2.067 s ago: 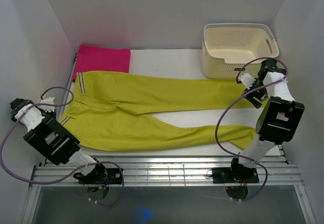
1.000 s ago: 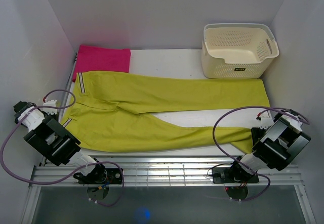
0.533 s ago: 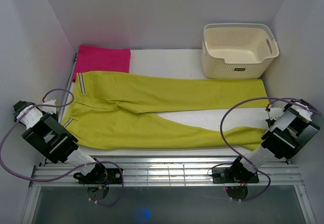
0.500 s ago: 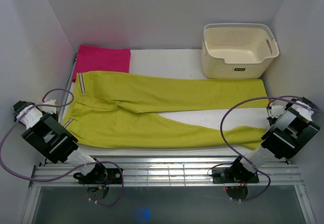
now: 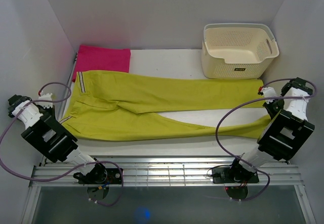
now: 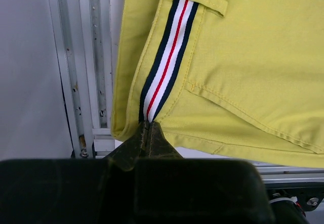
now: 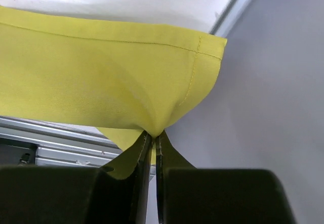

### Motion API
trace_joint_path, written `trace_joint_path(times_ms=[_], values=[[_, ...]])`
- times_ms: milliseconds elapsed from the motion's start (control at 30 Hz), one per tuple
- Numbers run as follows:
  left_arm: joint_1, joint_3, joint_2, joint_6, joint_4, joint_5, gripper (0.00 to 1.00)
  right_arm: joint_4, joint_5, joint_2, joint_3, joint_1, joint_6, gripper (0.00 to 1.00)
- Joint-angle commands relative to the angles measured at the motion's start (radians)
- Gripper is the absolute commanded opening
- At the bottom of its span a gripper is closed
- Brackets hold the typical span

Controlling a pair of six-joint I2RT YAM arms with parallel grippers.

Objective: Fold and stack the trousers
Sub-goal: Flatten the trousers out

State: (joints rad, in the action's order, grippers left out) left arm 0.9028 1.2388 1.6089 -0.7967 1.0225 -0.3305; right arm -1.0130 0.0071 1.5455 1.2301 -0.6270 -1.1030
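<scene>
The lime trousers (image 5: 152, 102) lie spread across the white table (image 5: 167, 62), waist at the left and both legs running right. My left gripper (image 5: 61, 119) is shut on the near waist corner; in the left wrist view its jaws (image 6: 148, 127) pinch the fabric right at the navy, white and red stripe (image 6: 164, 67). My right gripper (image 5: 268, 117) is shut on the near leg's hem. The right wrist view shows that hem corner (image 7: 152, 82) bunched into the closed jaws (image 7: 154, 135) and raised off the table.
A folded magenta cloth (image 5: 103, 61) lies at the back left, touching the waist. A cream perforated basket (image 5: 239, 49) stands at the back right. Metal rails (image 5: 162, 171) run along the front edge. White walls close in on both sides.
The right gripper dropped from beside the basket to the near leg's hem, shut on it and drew it up and back. The near leg has pulled away from the front rails.
</scene>
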Motion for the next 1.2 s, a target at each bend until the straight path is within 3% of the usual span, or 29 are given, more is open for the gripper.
trace_joint_path(times_ms=[0,133,233,267,300,367,400,467,567,667,733,767,800,833,900,1033,1167], values=[[0.002,0.013,0.009,-0.032,-0.042,0.001,0.00,0.053,0.109,0.076,-0.014,0.064,-0.074,0.08],[0.002,-0.042,-0.027,-0.104,-0.029,0.039,0.00,0.092,0.166,0.133,-0.012,0.076,-0.060,0.10],[0.002,-0.064,-0.046,-0.162,0.011,0.053,0.04,0.085,0.202,0.142,-0.008,0.078,-0.077,0.29],[0.004,-0.061,-0.058,-0.180,0.031,0.048,0.20,0.068,0.206,0.137,-0.003,0.078,-0.096,0.39],[0.004,-0.059,-0.066,-0.218,0.066,0.044,0.30,0.044,0.206,0.117,0.002,0.076,-0.107,0.58],[0.004,-0.055,-0.111,-0.243,0.083,0.028,0.48,0.018,0.206,0.088,0.018,0.078,-0.126,0.78],[0.004,-0.049,-0.127,-0.254,0.097,0.018,0.61,0.004,0.200,0.065,0.031,0.078,-0.138,0.83],[0.004,-0.010,-0.164,-0.269,0.117,-0.011,0.68,-0.057,0.165,0.054,0.098,0.078,-0.136,0.83],[-0.010,0.059,-0.182,-0.266,0.162,-0.093,0.71,-0.185,0.093,0.054,0.176,0.078,-0.116,0.78],[-0.120,0.036,-0.248,-0.237,0.183,-0.191,0.70,-0.275,0.012,0.003,0.088,0.079,-0.142,0.61],[-0.302,-0.016,-0.297,-0.124,0.151,-0.253,0.70,-0.178,0.008,-0.072,-0.077,0.087,-0.175,0.59],[-0.519,-0.039,-0.303,0.010,0.093,-0.281,0.70,-0.086,0.010,-0.117,-0.178,0.101,-0.191,0.59],[-0.569,-0.041,-0.297,0.102,0.049,-0.288,0.70,-0.020,0.011,-0.137,-0.231,0.108,-0.195,0.59],[-0.839,-0.018,-0.224,0.301,-0.076,-0.280,0.70,0.117,0.019,-0.145,-0.324,0.124,-0.189,0.61],[-1.031,0.005,-0.117,0.454,-0.213,-0.233,0.66,0.188,0.037,-0.098,-0.389,0.131,-0.137,0.58],[-1.289,0.004,0.017,0.571,-0.346,-0.139,0.54,0.254,0.134,-0.093,-0.541,0.128,-0.173,0.46],[-1.387,0.019,0.152,0.654,-0.427,-0.101,0.42,0.255,0.208,-0.168,-0.621,0.113,-0.251,0.24]])
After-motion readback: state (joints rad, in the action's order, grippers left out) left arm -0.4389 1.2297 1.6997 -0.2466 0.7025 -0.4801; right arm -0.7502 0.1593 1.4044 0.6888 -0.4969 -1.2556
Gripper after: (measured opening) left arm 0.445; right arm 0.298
